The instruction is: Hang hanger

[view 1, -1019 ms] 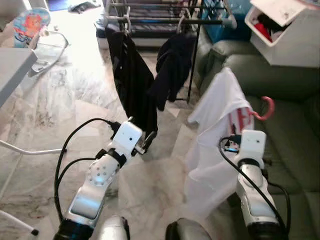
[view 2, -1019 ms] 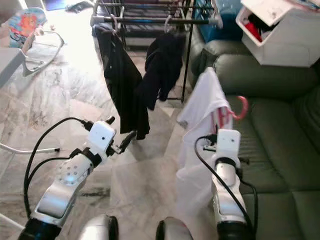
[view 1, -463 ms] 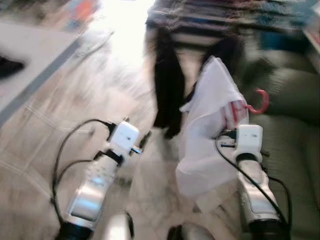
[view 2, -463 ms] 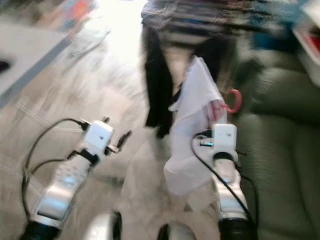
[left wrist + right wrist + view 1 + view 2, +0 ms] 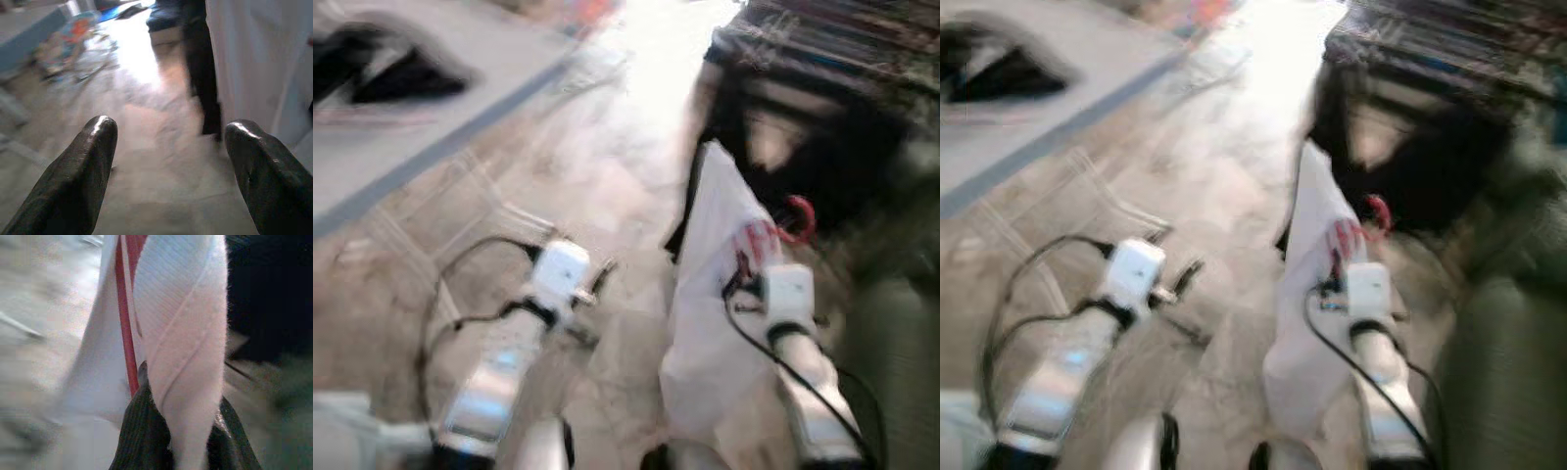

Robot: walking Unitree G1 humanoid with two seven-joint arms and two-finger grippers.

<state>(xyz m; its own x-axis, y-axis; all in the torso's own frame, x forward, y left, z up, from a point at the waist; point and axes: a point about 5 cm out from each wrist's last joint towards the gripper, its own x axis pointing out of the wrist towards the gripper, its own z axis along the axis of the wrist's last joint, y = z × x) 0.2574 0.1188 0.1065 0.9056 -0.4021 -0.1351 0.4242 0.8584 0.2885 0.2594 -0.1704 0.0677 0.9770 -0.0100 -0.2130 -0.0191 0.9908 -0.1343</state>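
My right gripper point(image 5: 756, 279) is shut on a red hanger point(image 5: 125, 333) that carries a white shirt point(image 5: 713, 294). The hanger's red hook point(image 5: 799, 217) sticks up beside the shirt, free of any rail. In the right wrist view the black fingers point(image 5: 142, 440) clamp the hanger and the shirt's fabric point(image 5: 183, 328). The clothes rack point(image 5: 822, 44) with dark garments point(image 5: 813, 147) stands ahead at the upper right, blurred. My left gripper point(image 5: 168, 147) is open over the floor with nothing between its fingers point(image 5: 73, 181).
A grey table point(image 5: 421, 147) with a dark item point(image 5: 401, 73) on it is at the upper left. A green sofa point(image 5: 896, 333) runs along the right. Pale marble floor point(image 5: 607, 166) lies between table and rack. Both eye views are motion-blurred.
The whole picture has shifted: the camera has swung, so the rack now sits upper right and the grey table fills the upper left. Both arms have moved; the right still holds the hanger.
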